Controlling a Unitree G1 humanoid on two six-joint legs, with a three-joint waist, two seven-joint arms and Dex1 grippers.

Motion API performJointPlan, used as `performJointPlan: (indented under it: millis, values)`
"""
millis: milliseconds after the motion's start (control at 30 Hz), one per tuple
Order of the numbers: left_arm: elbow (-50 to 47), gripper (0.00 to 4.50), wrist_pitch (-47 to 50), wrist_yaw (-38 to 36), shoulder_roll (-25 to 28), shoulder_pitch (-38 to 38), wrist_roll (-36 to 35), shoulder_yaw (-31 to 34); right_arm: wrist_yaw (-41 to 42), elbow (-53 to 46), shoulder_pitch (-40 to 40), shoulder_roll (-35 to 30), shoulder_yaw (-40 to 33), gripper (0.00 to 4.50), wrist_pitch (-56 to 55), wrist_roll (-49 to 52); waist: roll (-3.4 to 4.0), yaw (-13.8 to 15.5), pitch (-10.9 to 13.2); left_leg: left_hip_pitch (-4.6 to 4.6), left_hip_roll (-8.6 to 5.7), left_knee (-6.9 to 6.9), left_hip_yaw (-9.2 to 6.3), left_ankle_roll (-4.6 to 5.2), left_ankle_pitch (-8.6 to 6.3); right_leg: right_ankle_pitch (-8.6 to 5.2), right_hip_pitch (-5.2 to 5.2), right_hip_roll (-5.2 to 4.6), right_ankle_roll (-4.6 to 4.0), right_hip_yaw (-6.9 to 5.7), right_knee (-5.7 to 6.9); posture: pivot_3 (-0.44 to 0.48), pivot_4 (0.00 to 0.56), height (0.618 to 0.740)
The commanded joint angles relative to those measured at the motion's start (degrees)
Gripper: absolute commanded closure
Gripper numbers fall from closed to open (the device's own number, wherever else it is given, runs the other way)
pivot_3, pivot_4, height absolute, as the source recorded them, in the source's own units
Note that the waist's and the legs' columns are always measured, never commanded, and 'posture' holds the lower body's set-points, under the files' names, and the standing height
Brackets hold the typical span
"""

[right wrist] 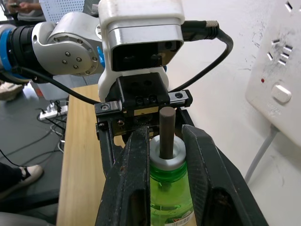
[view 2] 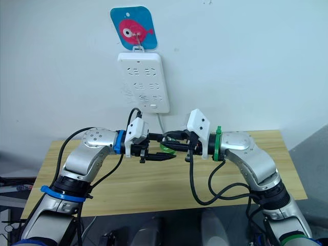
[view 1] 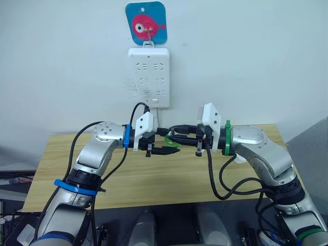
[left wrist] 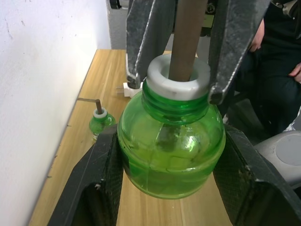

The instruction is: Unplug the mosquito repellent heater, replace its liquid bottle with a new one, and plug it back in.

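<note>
here, both hands grip one green bottle above the counter (view 1: 154, 179).
left hand (left wrist: 164, 165) clamps the new one (left wrist: 171, 150); right hand (right wrist: 164, 155) pinches its neck.

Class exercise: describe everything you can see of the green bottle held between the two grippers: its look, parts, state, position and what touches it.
The green bottle is round, translucent plastic, with liquid inside. A white collar rings its threaded neck, and a bare brown wick sticks out; it has no cap. It is held in the air above the wooden table, in front of the wall. The left gripper clamps its body, and the right gripper closes on its neck beside the collar.
</note>
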Motion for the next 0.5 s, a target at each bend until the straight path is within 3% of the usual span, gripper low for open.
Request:
performJointPlan:
  millis: [33,233,400,500]
  values:
    - [-2.09,2.20,-0.63,-0.18,0.37,-1.02,-1.35,1.67,1.52,-0.78,-0.54,-0.37,0.69,3.85,-2.21,-1.07,0.00,-0.01,-0.01,0.00,0.00,0.00,0.00,0.00,0.00,0.00,0.00,0.00,0.00,0.00,0.00,-0.092,0.178,0.740]
    - [-2.14,2.20,-1.04,-0.14,0.59,-0.82,-1.09,1.66,0.99,-1.08,-0.41,0.64,-0.95,3.85,-0.71,0.74,0.00,-0.02,-0.01,0.00,0.00,0.01,0.00,-0.01,0.00,0.00,0.00,0.00,0.00,0.00,0.01,-0.091,0.177,0.740]
    - [-2.22,2.20,-1.58,-0.22,0.84,-0.57,-0.79,1.42,0.55,-0.85,-0.72,0.36,-0.73,2.14,0.04,-0.08,0.00,-0.02,-0.02,0.00,0.00,0.01,0.00,-0.01,0.00,0.00,0.00,0.00,0.00,0.00,0.01,-0.091,0.179,0.740]
    - [-2.19,2.20,-1.59,-0.17,0.87,-0.71,-0.87,1.35,0.34,-0.59,-0.72,0.72,-0.74,2.10,0.67,0.10,0.00,-0.03,-0.02,0.00,0.00,0.01,0.00,-0.01,0.00,0.00,-0.01,0.00,-0.01,0.00,0.02,-0.090,0.178,0.740]
